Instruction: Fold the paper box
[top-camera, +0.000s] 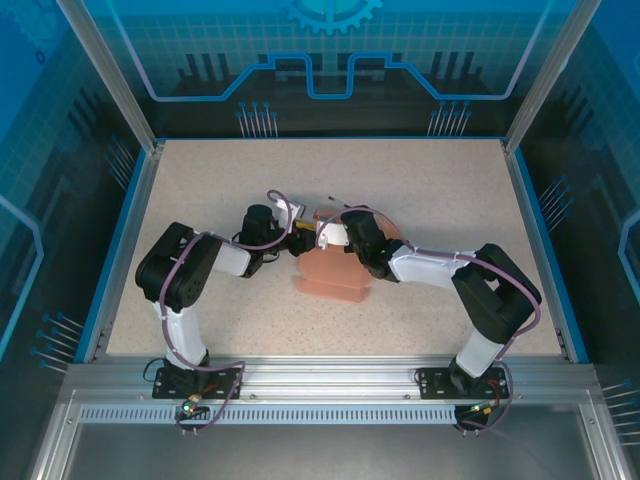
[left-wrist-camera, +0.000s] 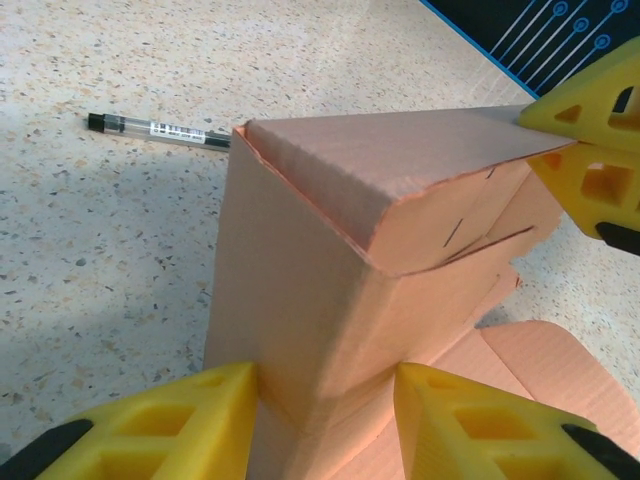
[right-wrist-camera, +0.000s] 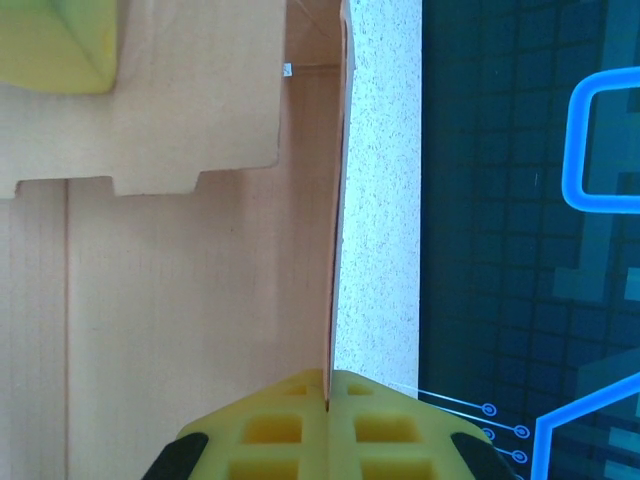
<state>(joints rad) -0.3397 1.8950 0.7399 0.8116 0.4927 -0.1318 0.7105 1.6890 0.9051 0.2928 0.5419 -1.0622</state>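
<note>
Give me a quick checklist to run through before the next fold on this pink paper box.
1. Flap edge of the paper box pinched in the right gripper: ok.
2. Folded wall clamped by the left gripper: no, its jaws are open.
3. Top flap bent over the wall: ok.
4. The pen clear of the box: cannot tell; its end runs behind the corner.
5. Tabs seated in their slits: cannot tell.

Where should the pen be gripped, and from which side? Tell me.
Grip the pen at mid-barrel, from straight above, jaws across its thin width: it lies flat on the table, and its right end is crowded by the paper box.
</note>
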